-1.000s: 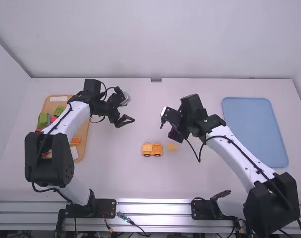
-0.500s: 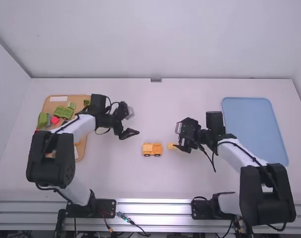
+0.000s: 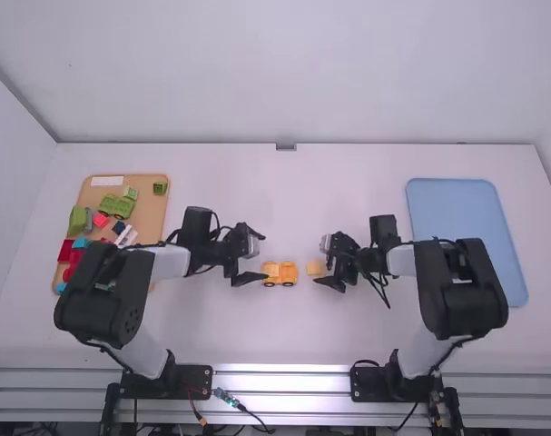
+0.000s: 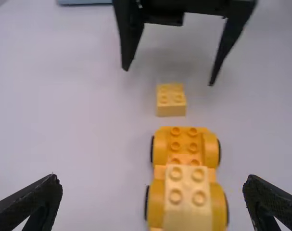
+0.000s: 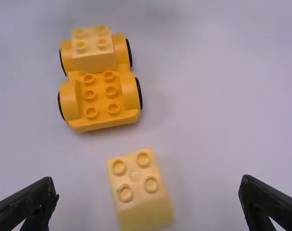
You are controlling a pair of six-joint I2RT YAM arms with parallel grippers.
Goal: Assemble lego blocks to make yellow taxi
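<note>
Smooth plastic with a soft sheen is seen on the wheeled yellow base [image 5: 100, 103] and the loose yellow block [image 5: 142, 204]. The white table [image 3: 211, 331] is finished smooth and matt; along its near edge, shiny metal is shown by the ridged rail [image 3: 280, 383].

Blue rectangular tray [image 3: 466, 241] with rounded corners; tan rectangular tray [image 3: 152, 214] bearing green, red and blue plastic blocks [image 3: 78, 221]; white tabletop [image 3: 257, 336].
</note>
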